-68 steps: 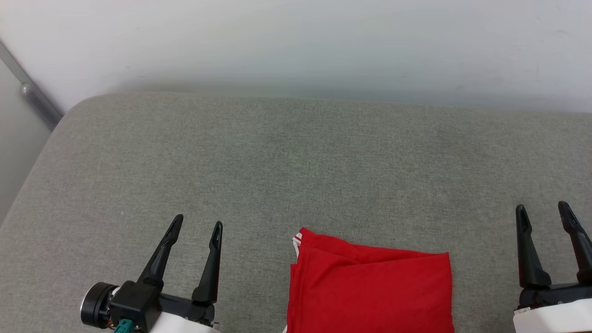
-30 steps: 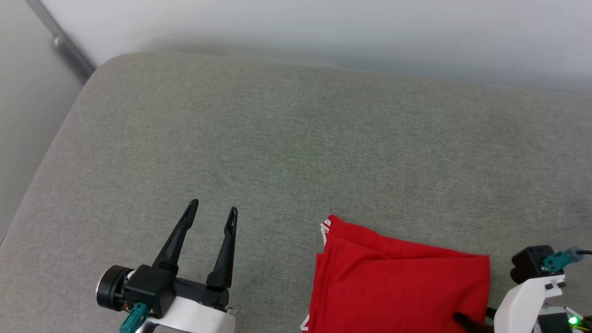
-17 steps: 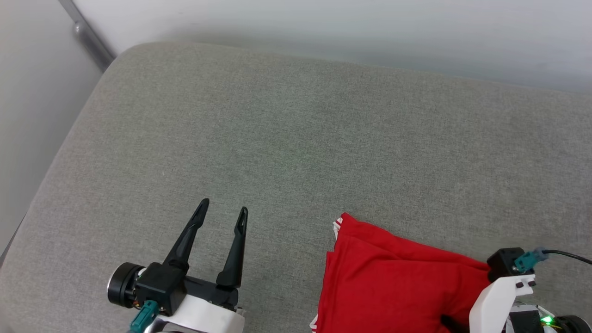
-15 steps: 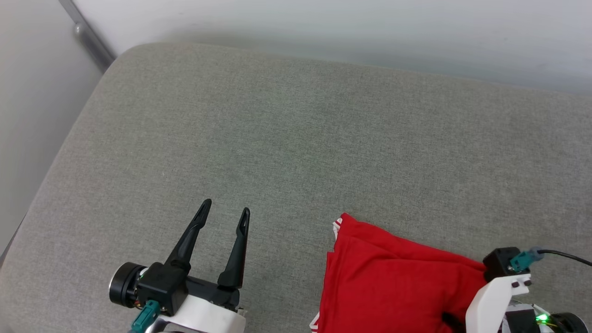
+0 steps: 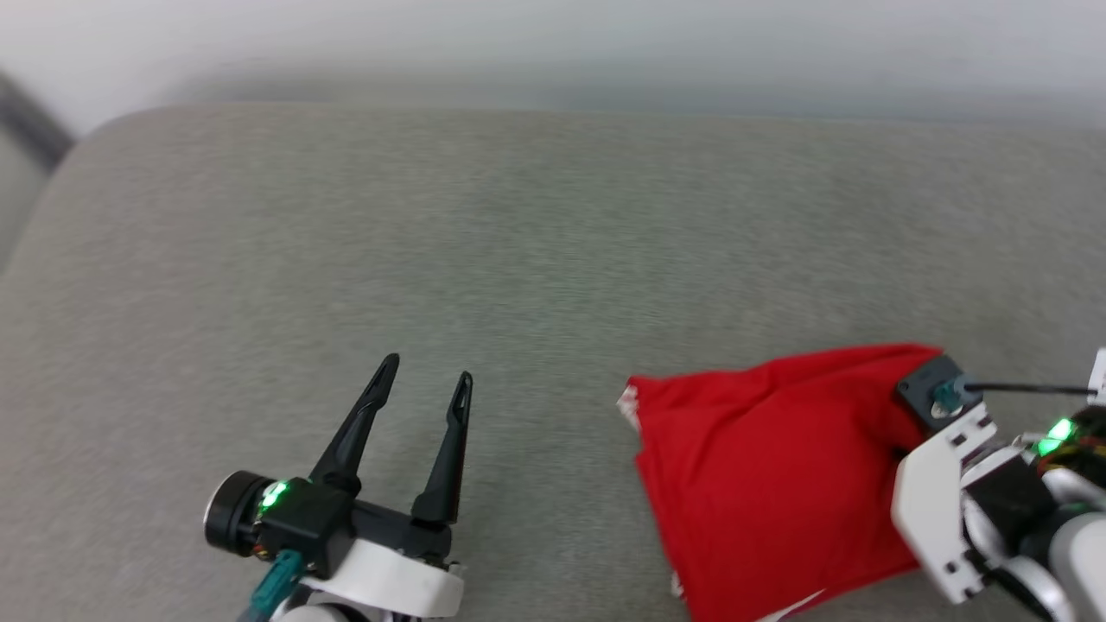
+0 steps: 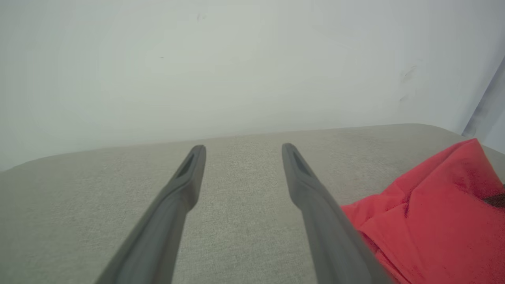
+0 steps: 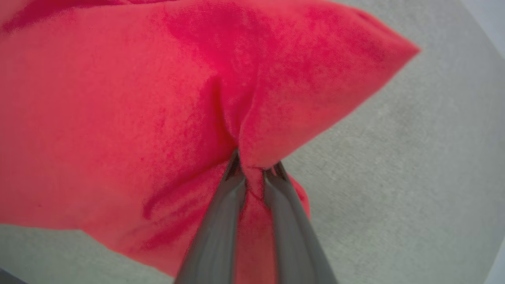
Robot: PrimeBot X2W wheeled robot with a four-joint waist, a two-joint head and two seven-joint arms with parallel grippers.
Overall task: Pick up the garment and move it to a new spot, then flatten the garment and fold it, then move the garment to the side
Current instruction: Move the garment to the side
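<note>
Red garment (image 5: 778, 466), flat before, now bunches in right fingers (image 7: 219, 225).

I see the garment (image 5: 778, 466) as soft, matt red knit cloth. The cushion (image 5: 553, 242) under it is coarse grey woven fabric. On my left gripper (image 5: 429, 368) the fingers (image 6: 177, 197) look smooth, matt dark plastic.
</note>
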